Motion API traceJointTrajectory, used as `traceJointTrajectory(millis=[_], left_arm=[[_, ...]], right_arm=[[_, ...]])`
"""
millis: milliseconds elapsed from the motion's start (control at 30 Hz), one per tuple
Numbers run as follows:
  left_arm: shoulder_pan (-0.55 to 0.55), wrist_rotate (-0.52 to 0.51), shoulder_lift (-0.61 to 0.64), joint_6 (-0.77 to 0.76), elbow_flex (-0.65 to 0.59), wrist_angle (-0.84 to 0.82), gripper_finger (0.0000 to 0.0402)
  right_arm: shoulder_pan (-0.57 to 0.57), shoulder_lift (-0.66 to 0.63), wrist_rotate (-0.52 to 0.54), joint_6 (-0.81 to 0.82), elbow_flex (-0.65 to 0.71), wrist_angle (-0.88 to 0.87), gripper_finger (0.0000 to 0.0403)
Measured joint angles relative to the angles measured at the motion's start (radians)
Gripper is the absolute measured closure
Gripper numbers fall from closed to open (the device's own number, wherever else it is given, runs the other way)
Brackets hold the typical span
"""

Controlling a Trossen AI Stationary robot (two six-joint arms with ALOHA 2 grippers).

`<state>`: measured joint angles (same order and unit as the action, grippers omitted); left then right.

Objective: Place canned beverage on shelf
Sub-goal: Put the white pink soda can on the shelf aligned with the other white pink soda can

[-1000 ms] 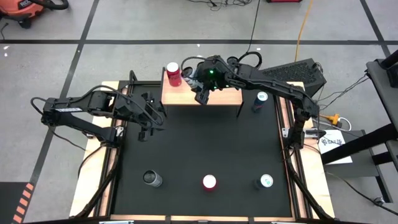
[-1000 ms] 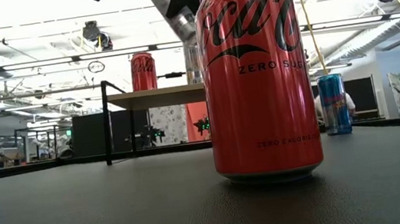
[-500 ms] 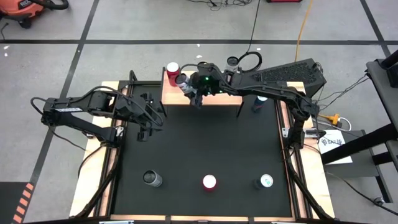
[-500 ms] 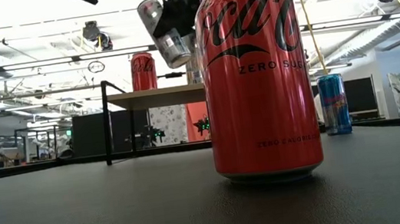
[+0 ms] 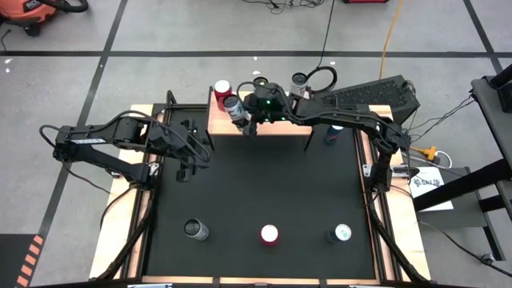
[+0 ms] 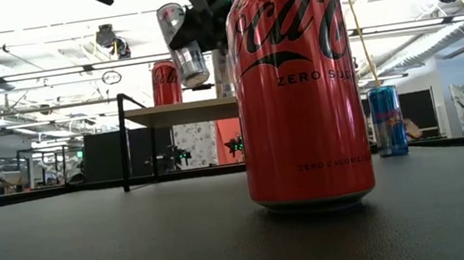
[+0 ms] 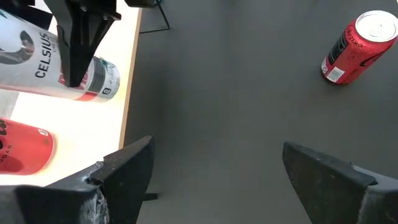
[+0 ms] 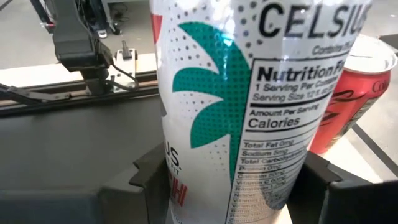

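Bright, even overhead light is seen throughout. Glare is caught on the near red can [image 6: 298, 85]. The white can [image 8: 249, 106] between the right jaws is slightly blurred.

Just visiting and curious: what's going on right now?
Right gripper holds Celsius can tilted above shelf. Left gripper open, waiting. Red can already on shelf, close beside.

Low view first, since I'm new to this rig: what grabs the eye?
A red cola can looms in the foreground on the black mat. Behind it, the right claw holds a white Celsius can tilted above the shelf, beside another red can standing there.
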<state>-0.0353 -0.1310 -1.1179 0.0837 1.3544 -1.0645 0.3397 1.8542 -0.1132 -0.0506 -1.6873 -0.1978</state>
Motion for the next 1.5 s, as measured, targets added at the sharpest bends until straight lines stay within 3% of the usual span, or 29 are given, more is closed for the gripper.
traceJointTrajectory(millis=[433,667,1033,1500], left_arm=[[0.000,0.000,0.000,0.000,0.000,0.000,0.0047],[0.000,0.000,0.000,0.001,0.000,0.000,0.0047],[0.000,0.000,0.000,0.001,0.000,-0.017,0.0047],[0.000,0.018,0.000,0.000,0.000,-0.036,0.0047]], right_arm=[[-0.038,0.000,0.007,0.001,0.003,-0.008,0.0195],[-0.076,0.000,0.142,0.000,0.003,-0.010,0.0195],[-0.086,0.057,0.170,0.066,0.003,0.110,0.0195],[-0.085,0.063,0.277,0.091,0.004,0.103,0.0195]])
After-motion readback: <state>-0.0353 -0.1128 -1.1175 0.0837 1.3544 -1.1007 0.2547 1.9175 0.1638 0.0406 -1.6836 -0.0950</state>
